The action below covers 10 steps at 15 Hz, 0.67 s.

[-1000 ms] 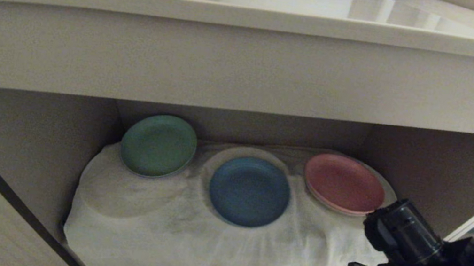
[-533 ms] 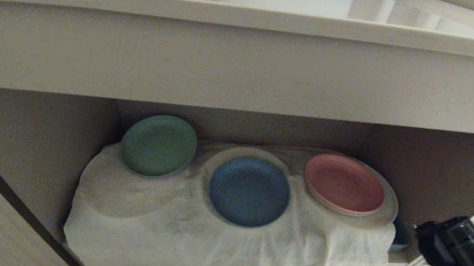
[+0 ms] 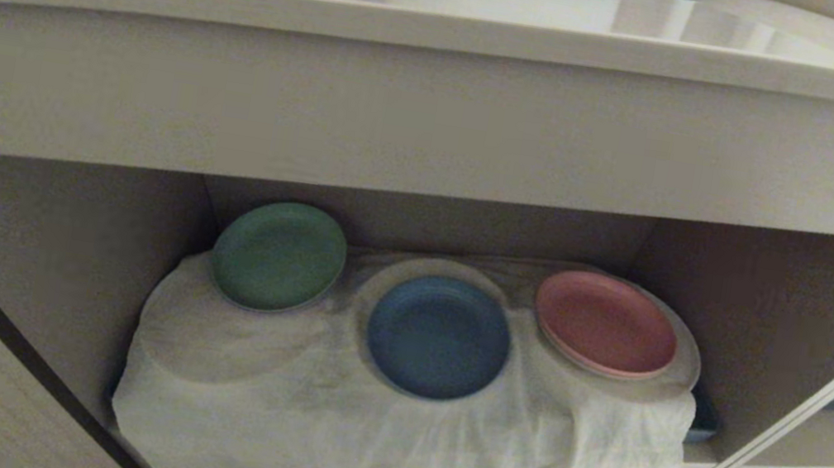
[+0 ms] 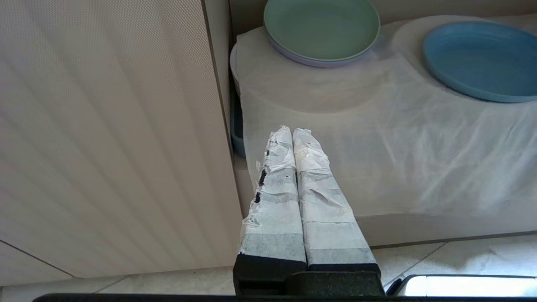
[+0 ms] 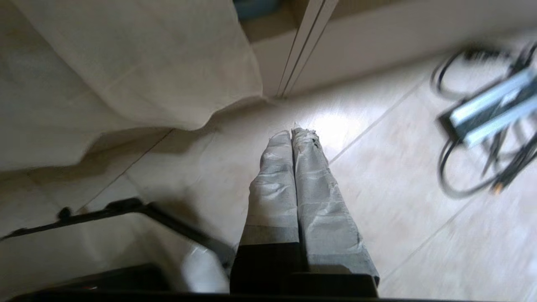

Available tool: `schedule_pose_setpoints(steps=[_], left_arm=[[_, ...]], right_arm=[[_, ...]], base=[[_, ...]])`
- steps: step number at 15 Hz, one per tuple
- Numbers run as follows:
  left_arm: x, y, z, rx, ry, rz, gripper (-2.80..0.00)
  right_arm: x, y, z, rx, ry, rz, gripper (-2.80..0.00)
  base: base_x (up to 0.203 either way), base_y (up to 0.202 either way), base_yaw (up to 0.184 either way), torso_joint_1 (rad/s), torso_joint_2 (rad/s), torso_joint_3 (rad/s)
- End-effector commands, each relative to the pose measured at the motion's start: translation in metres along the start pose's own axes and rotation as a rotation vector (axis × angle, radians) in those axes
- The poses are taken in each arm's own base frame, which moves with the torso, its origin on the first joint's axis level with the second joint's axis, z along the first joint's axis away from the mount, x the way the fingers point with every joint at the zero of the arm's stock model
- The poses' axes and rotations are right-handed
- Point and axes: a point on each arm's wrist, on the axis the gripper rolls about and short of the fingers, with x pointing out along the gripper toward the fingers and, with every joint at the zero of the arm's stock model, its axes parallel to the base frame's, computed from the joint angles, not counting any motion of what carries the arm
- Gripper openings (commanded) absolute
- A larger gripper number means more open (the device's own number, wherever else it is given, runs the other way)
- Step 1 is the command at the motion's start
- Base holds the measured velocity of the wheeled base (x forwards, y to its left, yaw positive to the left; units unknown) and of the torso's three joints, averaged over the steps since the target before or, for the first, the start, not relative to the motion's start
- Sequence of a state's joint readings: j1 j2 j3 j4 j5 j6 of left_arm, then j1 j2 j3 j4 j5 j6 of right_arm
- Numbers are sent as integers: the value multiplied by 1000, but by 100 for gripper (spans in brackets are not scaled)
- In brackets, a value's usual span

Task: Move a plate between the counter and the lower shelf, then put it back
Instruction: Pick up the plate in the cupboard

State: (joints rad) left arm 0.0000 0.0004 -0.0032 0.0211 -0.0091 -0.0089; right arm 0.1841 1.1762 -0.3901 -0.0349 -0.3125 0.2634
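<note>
We saw small plates in the lower shelf (image 3: 771, 324), all resting on one wrinkled white cloth (image 3: 367, 444): a green plate (image 3: 279, 255) leftmost, the blue plate (image 3: 438, 336) in the middle, a pink plate (image 3: 605, 322) rightmost. Above ran the pale beige bench (image 3: 434, 19). The left gripper (image 4: 292, 132) held its taped fingers together before the cloth; the right gripper (image 5: 294, 133), fingers pressed together too, hung over pale floor tiles (image 5: 402, 201) near black cables (image 5: 474, 167).
</note>
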Motion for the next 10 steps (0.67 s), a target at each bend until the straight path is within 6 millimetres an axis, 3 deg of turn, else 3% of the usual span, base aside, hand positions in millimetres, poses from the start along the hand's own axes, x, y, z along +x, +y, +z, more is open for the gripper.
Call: schedule_pose_setpoints(steps=[1, 5, 10], left_arm=[[0, 0, 0, 0, 0, 0, -280], [0, 0, 0, 0, 0, 0, -280], [0, 0, 0, 1, 0, 1, -280]], right_arm=[[-17, -13, -11, -44, -116, 11, -280], [-42, -28, -36, -72, -286, 97, -280], [-61, -43, -89, -43, -458, 143, -280]], base=[[0, 0, 0, 0, 0, 0], [0, 0, 0, 0, 0, 0], [0, 0, 0, 0, 0, 0]])
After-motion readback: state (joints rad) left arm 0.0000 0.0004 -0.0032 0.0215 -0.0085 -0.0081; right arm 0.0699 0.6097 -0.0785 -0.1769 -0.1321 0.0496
